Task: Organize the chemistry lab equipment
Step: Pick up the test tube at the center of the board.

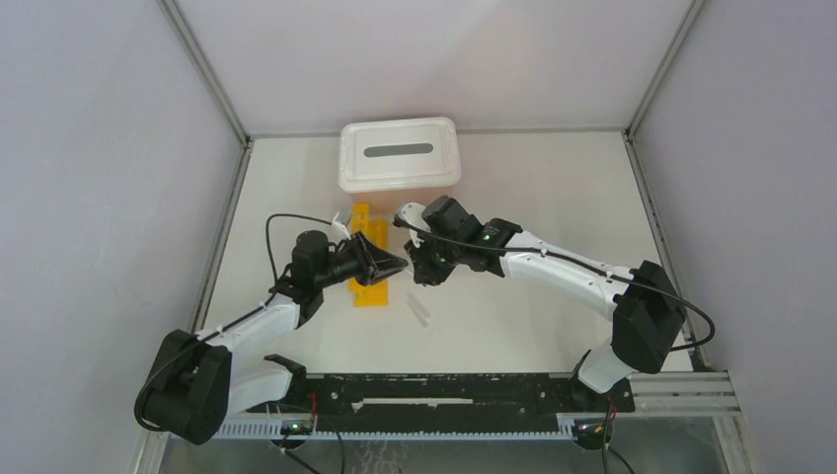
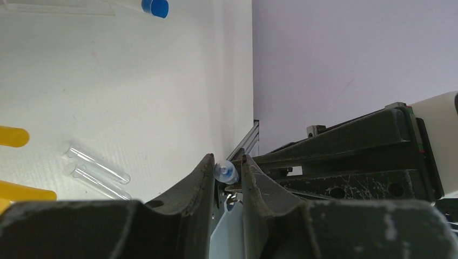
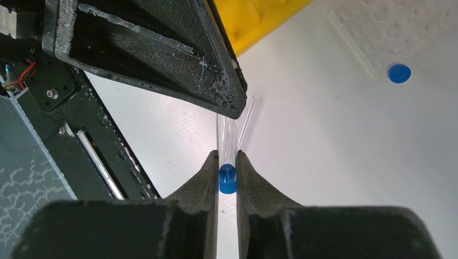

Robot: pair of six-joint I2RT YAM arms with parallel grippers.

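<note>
Right tool [image 3: 227, 156] has the blue-capped tube [image 3: 228, 179] pinched by its cap, in the air beside the yellow rack [image 3: 259, 16], and the left tool [image 2: 227, 160] sits narrow around its other end, can't tell if it's gripping, so I'd make sure of that before the right lets go.

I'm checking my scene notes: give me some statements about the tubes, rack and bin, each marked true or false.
1. The right gripper holds a tube by its blue cap. True.
2. Two clear tubes lie side by side on the table. True.
3. The bin has no lid. False: its slotted lid is on.
4. The yellow rack stands on the bin. False: it lies on the table, in front of the bin.
</note>
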